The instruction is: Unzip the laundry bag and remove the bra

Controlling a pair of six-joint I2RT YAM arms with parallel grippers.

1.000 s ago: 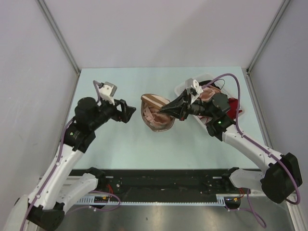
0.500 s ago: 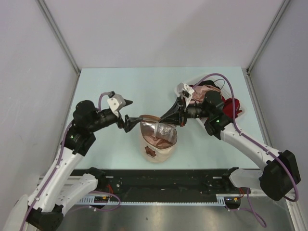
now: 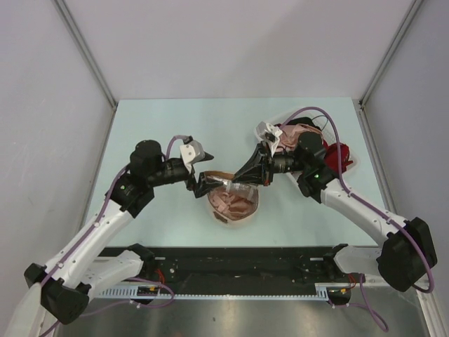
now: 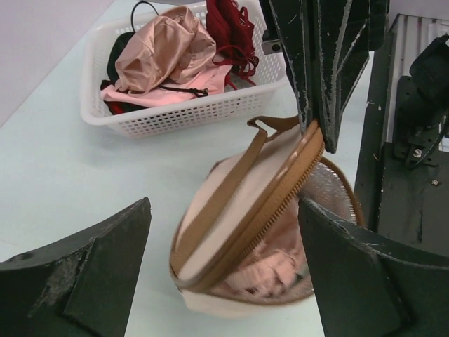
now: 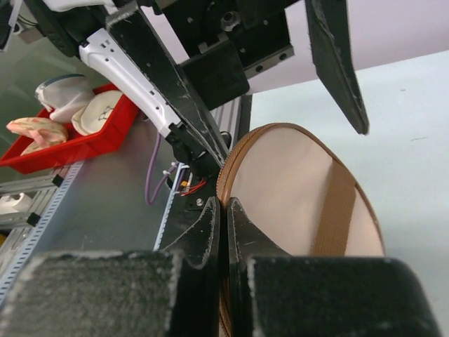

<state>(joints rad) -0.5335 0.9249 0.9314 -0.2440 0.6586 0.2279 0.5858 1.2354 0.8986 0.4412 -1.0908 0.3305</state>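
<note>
The laundry bag (image 3: 235, 208) hangs unzipped above the middle of the table, a round beige pouch (image 4: 210, 210) with a brown strap. My right gripper (image 3: 242, 177) is shut on the zipper rim of its lid (image 5: 295, 189) and holds the lid tilted up. Under the lid, against silvery mesh, lies the bra (image 4: 270, 270), a pale crumpled fabric. My left gripper (image 4: 223, 207) is open, one finger on each side of the bag's mouth, just above it. In the top view the left gripper (image 3: 205, 181) sits at the bag's left rim.
A white perforated basket (image 4: 175, 116) behind the bag holds a pink satin garment (image 4: 165, 49) and a red one (image 4: 231, 24). The black rail (image 3: 231, 263) runs along the table's near edge. A red bin (image 5: 63, 133) stands beyond the table.
The bag is still above the table's middle, its lid raised by the right gripper. My left gripper has swung right, up to the bag's mouth.
</note>
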